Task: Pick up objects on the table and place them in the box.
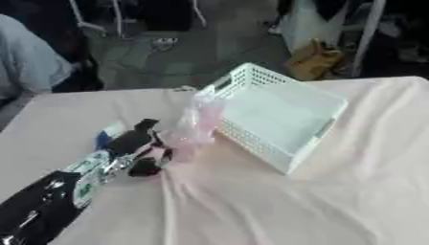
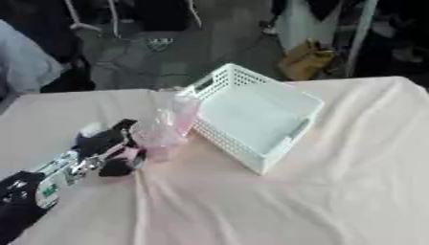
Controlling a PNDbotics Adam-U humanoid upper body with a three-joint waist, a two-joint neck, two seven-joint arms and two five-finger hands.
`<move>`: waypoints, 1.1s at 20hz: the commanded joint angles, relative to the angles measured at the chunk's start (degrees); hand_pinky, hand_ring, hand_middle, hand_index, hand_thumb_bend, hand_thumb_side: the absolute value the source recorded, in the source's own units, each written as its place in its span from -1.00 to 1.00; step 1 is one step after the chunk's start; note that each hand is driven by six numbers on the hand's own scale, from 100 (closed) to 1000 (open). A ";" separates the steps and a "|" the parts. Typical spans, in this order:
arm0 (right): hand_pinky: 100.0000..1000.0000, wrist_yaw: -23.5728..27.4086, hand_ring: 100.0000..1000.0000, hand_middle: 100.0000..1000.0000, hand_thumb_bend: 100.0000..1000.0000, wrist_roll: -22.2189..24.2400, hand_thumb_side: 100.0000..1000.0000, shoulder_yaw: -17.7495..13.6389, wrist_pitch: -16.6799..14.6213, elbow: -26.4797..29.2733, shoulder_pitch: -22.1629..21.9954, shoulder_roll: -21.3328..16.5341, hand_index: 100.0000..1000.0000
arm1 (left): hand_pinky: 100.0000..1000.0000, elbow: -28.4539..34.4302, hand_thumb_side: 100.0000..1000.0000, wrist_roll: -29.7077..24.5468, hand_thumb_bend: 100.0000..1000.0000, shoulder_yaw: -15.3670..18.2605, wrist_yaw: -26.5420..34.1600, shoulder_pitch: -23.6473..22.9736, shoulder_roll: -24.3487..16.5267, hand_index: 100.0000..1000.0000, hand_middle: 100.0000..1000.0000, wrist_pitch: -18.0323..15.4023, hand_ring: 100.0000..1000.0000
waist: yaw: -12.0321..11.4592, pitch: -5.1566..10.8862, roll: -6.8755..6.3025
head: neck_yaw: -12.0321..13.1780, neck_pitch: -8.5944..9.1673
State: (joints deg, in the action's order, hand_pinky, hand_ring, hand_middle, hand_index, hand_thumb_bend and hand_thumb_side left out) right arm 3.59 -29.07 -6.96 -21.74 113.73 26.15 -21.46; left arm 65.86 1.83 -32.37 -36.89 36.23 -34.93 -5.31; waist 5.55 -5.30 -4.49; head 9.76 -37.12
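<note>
The clear pink-tinted plastic bag stands with its long axis running up and away from the table, its top leaning toward the near-left wall of the white lattice basket and seeming to touch it. It looks crinkled, see-through, pinker at the bottom. The left hand has its dark fingers curled round the bag's lower end, just beside the basket. The pale cloth bunches in folds there.
</note>
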 commanded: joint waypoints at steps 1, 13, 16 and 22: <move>0.67 0.62 0.85 0.66 -1.00 0.14 0.48 0.09 0.25 0.86 0.59 -1.21 0.66 | -1.00 3.46 0.20 -0.82 -1.00 0.01 0.59 1.67 -3.64 -1.00 -1.00 1.53 -1.00 | -0.06 1.77 -0.88 | -0.05 -0.08; 0.67 0.96 0.85 0.66 -1.00 -0.13 0.47 0.16 0.46 0.86 0.34 -1.75 0.66 | -1.00 10.48 0.12 -9.62 -1.00 -1.31 2.71 2.55 -8.53 -1.00 -1.00 2.65 -1.00 | -0.31 2.42 -1.53 | -0.32 -1.28; 0.67 0.94 0.85 0.65 -1.00 -0.44 0.47 0.14 0.54 0.86 0.31 -1.84 0.66 | -1.00 10.46 0.12 -13.19 -1.00 -1.30 3.32 2.66 -8.89 -1.00 -1.00 1.32 -1.00 | -0.33 2.47 -1.55 | -0.40 -1.17; 0.67 0.91 0.85 0.65 -1.00 -0.40 0.46 0.32 0.83 0.86 0.07 -1.96 0.66 | -1.00 14.59 0.16 -13.65 -1.00 0.24 4.29 2.62 -11.62 -1.00 -1.00 1.49 -1.00 | -0.64 2.56 -1.71 | -0.72 -1.30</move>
State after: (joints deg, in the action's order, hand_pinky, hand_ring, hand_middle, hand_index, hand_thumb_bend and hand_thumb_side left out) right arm 4.08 -29.35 -6.66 -21.08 113.73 25.63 -21.97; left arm 78.81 -11.76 -33.48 -32.96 37.68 -43.67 -4.00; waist 4.98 -4.55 -5.52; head 9.21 -38.19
